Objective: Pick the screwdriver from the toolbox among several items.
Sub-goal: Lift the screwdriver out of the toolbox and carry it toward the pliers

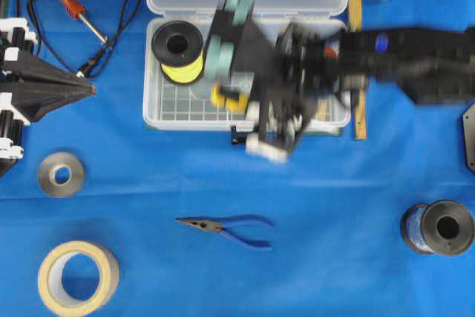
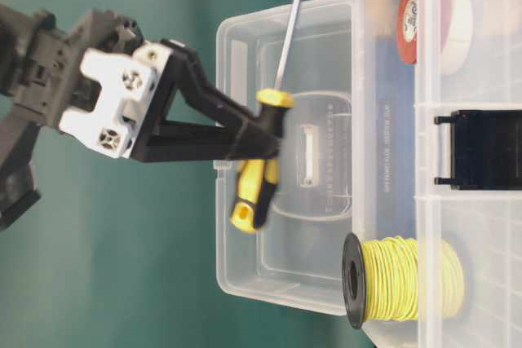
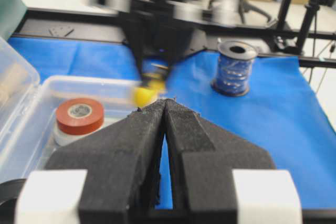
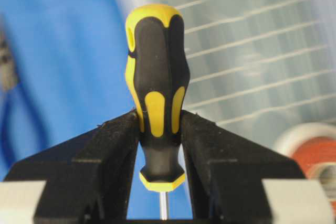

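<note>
My right gripper is shut on the screwdriver, clamping the lower part of its yellow-and-black handle. In the table-level view the right gripper holds the screwdriver in the air in front of the open clear toolbox, shaft pointing up. From overhead the right gripper and the handle are over the toolbox. The yellow wire spool and the red-and-white tape roll sit in the box. My left gripper is shut and empty at the far left.
A red-handled soldering iron with its black cord lies at the back left. Blue-handled pliers lie in the front middle. A grey tape roll and a masking tape roll lie front left. A dark spool stands front right.
</note>
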`<action>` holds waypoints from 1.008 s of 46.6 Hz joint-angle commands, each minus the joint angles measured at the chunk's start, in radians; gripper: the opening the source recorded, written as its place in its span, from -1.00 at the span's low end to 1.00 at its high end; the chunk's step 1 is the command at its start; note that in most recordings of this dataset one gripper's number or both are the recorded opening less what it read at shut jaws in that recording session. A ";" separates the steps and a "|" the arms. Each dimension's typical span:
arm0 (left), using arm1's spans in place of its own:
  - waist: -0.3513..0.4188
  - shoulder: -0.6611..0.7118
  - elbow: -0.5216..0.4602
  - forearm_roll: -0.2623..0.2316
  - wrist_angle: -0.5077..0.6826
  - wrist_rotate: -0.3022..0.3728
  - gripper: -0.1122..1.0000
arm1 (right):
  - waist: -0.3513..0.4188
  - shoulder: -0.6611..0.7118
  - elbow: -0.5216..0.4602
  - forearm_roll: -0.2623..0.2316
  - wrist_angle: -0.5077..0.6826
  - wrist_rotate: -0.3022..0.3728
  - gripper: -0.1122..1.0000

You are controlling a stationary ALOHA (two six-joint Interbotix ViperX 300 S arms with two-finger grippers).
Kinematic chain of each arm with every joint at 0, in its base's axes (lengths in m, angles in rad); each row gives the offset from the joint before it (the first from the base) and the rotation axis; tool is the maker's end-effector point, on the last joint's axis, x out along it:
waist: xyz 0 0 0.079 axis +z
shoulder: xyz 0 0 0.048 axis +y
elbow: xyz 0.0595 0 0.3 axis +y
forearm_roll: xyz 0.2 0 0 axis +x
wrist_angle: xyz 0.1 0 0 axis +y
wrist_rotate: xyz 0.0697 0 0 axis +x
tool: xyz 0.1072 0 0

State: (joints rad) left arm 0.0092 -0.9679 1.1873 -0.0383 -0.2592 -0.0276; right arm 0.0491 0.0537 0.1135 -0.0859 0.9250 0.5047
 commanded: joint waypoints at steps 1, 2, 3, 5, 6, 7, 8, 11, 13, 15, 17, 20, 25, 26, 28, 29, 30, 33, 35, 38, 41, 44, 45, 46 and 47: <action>0.002 0.003 -0.009 -0.002 -0.006 0.002 -0.79 | 0.064 0.026 -0.044 -0.040 -0.029 0.037 -0.33; 0.002 0.003 -0.008 0.000 -0.006 0.002 -0.79 | 0.078 0.041 -0.052 -0.052 -0.034 0.046 -0.33; 0.002 0.005 -0.008 0.000 -0.006 0.002 -0.79 | 0.091 0.057 -0.061 -0.067 -0.035 0.057 -0.33; 0.002 0.005 -0.008 -0.002 -0.006 0.002 -0.79 | 0.118 0.098 -0.081 -0.104 -0.040 0.080 -0.33; 0.002 0.003 -0.008 0.000 -0.006 0.002 -0.79 | 0.127 0.117 -0.091 -0.118 -0.038 0.087 -0.33; 0.002 0.003 -0.008 -0.002 -0.006 0.002 -0.79 | 0.135 0.133 -0.097 -0.129 -0.040 0.094 -0.33; 0.002 0.005 -0.008 -0.002 -0.006 0.002 -0.79 | 0.141 0.152 -0.106 -0.138 -0.040 0.100 -0.33; 0.002 0.005 -0.008 -0.002 -0.006 0.002 -0.79 | 0.153 0.207 -0.127 -0.155 -0.044 0.114 -0.33; 0.002 0.003 -0.008 0.000 -0.005 0.003 -0.79 | 0.156 0.249 -0.144 -0.155 -0.054 0.118 -0.33; 0.002 0.003 -0.008 0.000 -0.006 0.003 -0.79 | 0.160 0.281 -0.153 -0.155 -0.063 0.120 -0.33; 0.002 0.003 -0.008 -0.002 -0.006 0.002 -0.79 | 0.160 0.308 -0.160 -0.153 -0.075 0.121 -0.33; 0.002 0.005 -0.006 -0.002 -0.005 0.002 -0.79 | 0.161 0.347 -0.166 -0.147 -0.107 0.123 -0.33; 0.002 0.003 -0.005 -0.002 -0.005 0.002 -0.79 | 0.161 0.380 -0.167 -0.109 -0.155 0.123 -0.33; 0.002 0.003 -0.005 0.000 -0.006 0.002 -0.79 | 0.163 0.387 -0.166 -0.100 -0.163 0.123 -0.33; 0.002 0.003 -0.005 0.000 -0.006 0.002 -0.79 | 0.163 0.397 -0.166 -0.084 -0.175 0.120 -0.33; 0.002 0.003 -0.005 -0.002 -0.005 0.002 -0.79 | 0.163 0.400 -0.166 -0.078 -0.181 0.118 -0.33; 0.002 0.003 -0.005 0.000 -0.005 0.002 -0.79 | 0.163 0.403 -0.164 -0.075 -0.186 0.117 -0.33; 0.002 0.003 -0.003 0.000 -0.006 0.000 -0.79 | 0.164 0.413 -0.161 -0.063 -0.193 0.114 -0.33; 0.002 0.003 -0.005 -0.002 -0.005 0.002 -0.79 | 0.163 0.417 -0.158 -0.054 -0.193 0.114 -0.33; 0.002 0.000 -0.003 -0.002 -0.005 0.002 -0.79 | 0.163 0.422 -0.153 -0.049 -0.192 0.114 -0.33; 0.002 -0.005 -0.002 0.000 -0.005 0.002 -0.79 | 0.163 0.425 -0.152 -0.048 -0.190 0.114 -0.32; 0.002 -0.009 0.000 -0.002 -0.005 0.002 -0.79 | 0.163 0.425 -0.152 -0.048 -0.190 0.115 -0.32; 0.002 -0.012 0.002 0.000 -0.005 0.002 -0.79 | 0.163 0.425 -0.152 -0.048 -0.187 0.115 -0.32; 0.002 -0.014 0.002 -0.002 -0.006 0.002 -0.79 | 0.163 0.425 -0.152 -0.048 -0.186 0.117 -0.31; 0.002 -0.017 0.003 0.000 -0.005 0.002 -0.79 | 0.161 0.425 -0.152 -0.048 -0.184 0.117 -0.27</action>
State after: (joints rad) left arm 0.0092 -0.9817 1.1980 -0.0383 -0.2592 -0.0276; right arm 0.2102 0.5016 -0.0276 -0.1350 0.7394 0.6197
